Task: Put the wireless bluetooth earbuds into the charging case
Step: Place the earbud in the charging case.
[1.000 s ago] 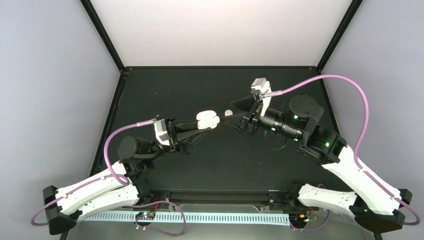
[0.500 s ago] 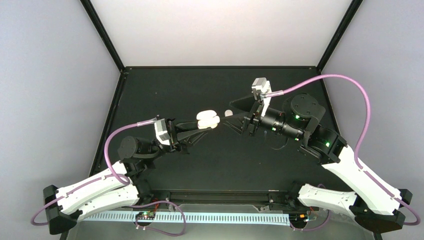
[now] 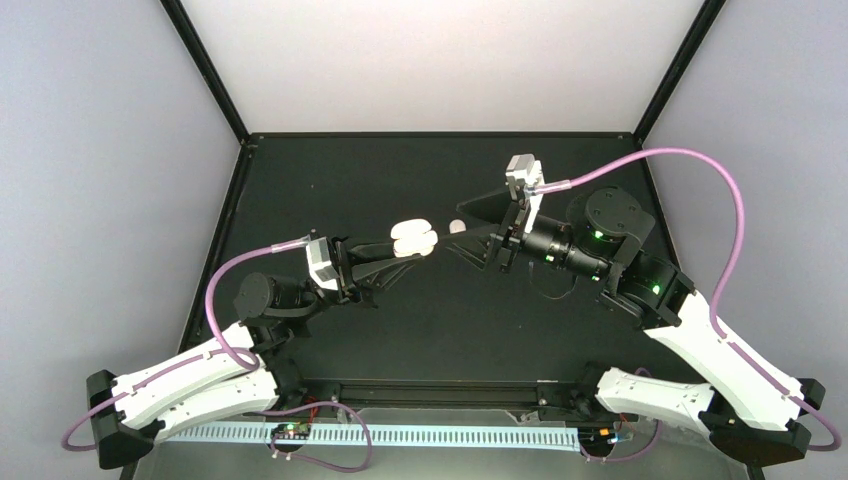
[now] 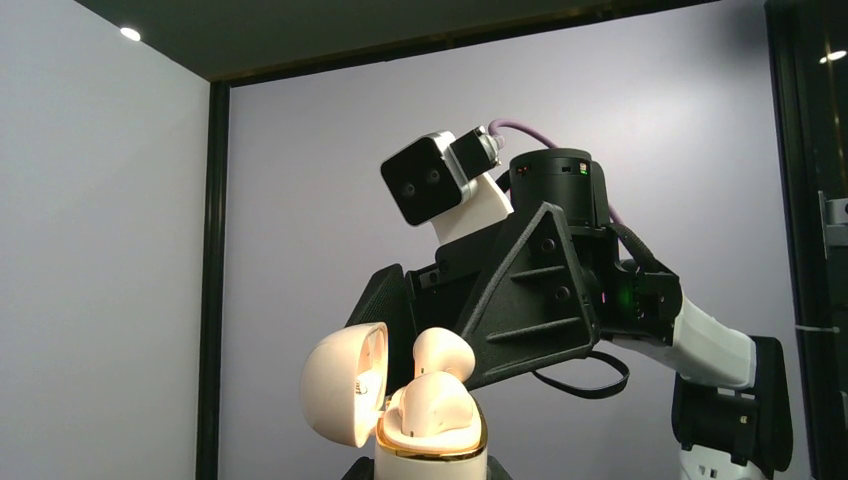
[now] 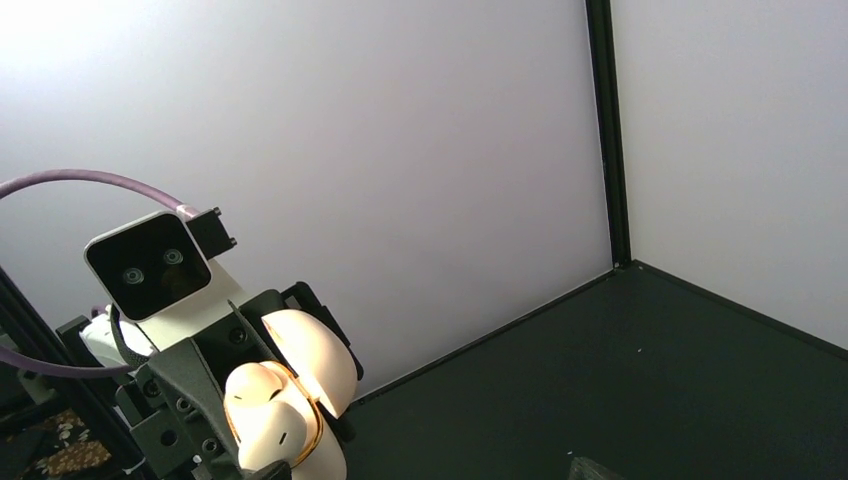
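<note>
**Seating buds in the open case, mid-air handover**

Left claw [image 3: 408,247] is clamped on the case [image 4: 430,458] and holds it upright above the table [image 3: 400,170], lid [image 4: 340,385] swung open toward the left. Right claw [image 3: 459,229] faces it from just beside, jaws spread wide. In the top view a small white thing [image 3: 457,226] shows between those jaws. We cannot tell whether a finger touches it or whether it lies on the table below. The right wrist view shows that claw's fingertips at its bottom edge.

Case: pale beige, glossy, rounded, with a gold rim [image 4: 430,438] at the mouth. Two beige buds [image 4: 432,405] sit in it. The rear one [image 4: 443,352] stands higher than the front one, so we judge it not fully home.

Notes for the step, as we judge it:
- Keep the left claw fixed and the case mouth up, so that any push goes straight into the socket.
- Bring the right fingertip down on the crown of the raised bud, not its side. These buds are smooth and tiny and likely to skid or pop out.
- Stay off the lid, since a knock could shut it on the bud.
</note>
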You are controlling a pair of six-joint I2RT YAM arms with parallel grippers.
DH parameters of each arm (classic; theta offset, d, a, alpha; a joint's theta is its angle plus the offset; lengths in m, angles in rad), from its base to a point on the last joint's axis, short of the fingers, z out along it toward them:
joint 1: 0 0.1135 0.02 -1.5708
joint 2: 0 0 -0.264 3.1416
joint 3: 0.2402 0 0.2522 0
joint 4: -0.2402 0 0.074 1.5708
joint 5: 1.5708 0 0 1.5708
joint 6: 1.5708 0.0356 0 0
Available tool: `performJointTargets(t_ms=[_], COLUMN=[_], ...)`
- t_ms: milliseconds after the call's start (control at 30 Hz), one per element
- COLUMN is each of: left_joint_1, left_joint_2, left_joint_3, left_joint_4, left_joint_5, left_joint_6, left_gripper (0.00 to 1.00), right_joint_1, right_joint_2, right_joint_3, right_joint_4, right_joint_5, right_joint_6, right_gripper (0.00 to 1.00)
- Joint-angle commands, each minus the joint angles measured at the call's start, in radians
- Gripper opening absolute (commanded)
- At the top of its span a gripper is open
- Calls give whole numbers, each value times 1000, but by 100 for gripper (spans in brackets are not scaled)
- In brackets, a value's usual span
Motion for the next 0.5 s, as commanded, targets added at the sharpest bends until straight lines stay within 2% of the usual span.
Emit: performJointTargets(t_ms=[0, 467], left_joint_1=[-4, -4], left_joint_2=[14, 17], left_joint_3=[-2, -2], left_joint_4=[17, 26], left_joint_5=[12, 20], left_joint_6=[-11, -17], left_gripper=[2, 2], right_joint_1=[6, 6], right_joint_2=[-7, 9], right_joint_3=[10, 12], right_joint_4=[43, 65], right_joint_5=[-30, -36], right_joint_6=[20, 45], right_gripper=[72, 72])
